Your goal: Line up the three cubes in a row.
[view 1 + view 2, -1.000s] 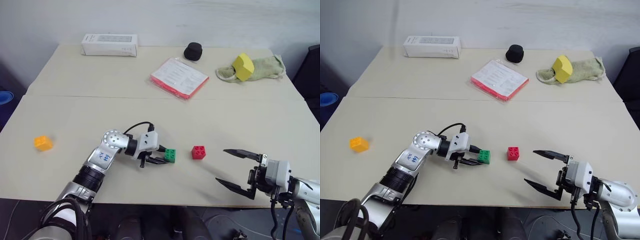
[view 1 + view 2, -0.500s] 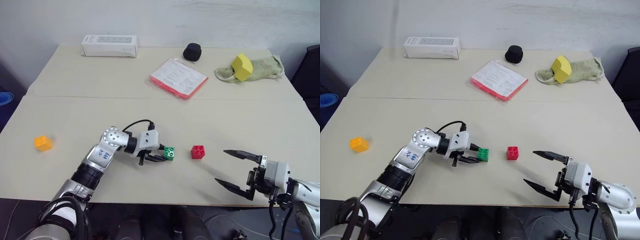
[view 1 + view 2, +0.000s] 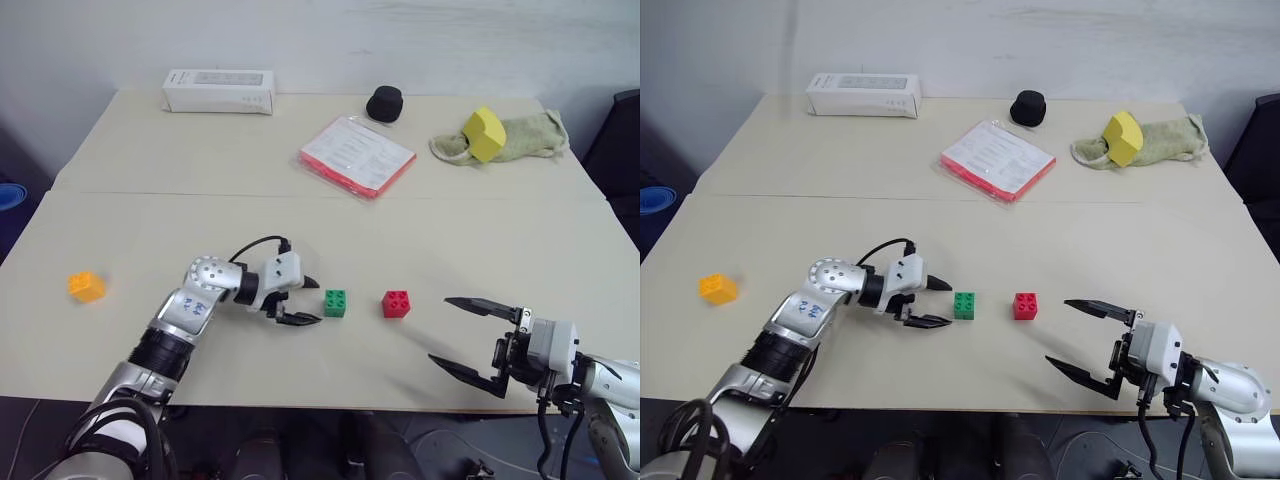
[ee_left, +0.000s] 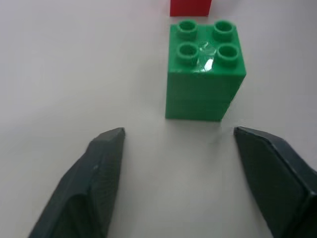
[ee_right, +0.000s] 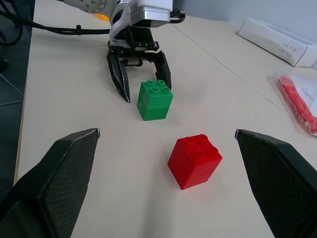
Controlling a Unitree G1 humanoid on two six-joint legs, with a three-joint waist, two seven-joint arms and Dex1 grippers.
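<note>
Jaws spread, left gripper (image 3: 304, 301) is sitting just left of green cube (image 3: 335, 302), leaving it standing beside red cube (image 3: 396, 304) as a row's start.

Glossy plastic green brick (image 4: 205, 70) and red brick (image 5: 194, 160) on a smooth matt table (image 3: 300, 220)

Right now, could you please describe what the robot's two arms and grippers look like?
Both arms are silver metal with black joint rings and black cables. Each wrist is a white block. The left gripper and the right gripper each have two black tapered fingers. The left arm has blue handwritten marks.
</note>
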